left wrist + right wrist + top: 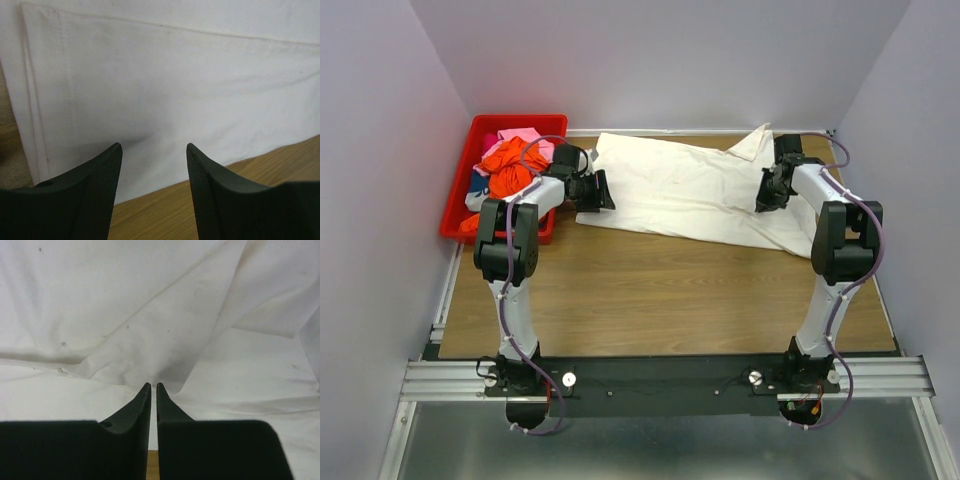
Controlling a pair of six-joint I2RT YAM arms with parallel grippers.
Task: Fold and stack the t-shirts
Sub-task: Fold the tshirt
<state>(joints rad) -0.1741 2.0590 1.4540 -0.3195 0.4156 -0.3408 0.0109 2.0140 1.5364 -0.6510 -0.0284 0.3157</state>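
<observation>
early stage: large white cotton t-shirt (690, 190) lies spread but rumpled on far side of brown wooden table (670, 290), no fold yet. left gripper (152, 147) fingers apart over its hem. right gripper (154, 385) closed and empty over shirt fabric. orange and pink clothes (505, 165) wait in red plastic bin (460, 195), nothing stacked.

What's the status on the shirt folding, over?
Left gripper open at white t-shirt hem. Right gripper shut, empty over the cloth. Shirt laid out, not yet folded. More clothes wait in red bin.
</observation>
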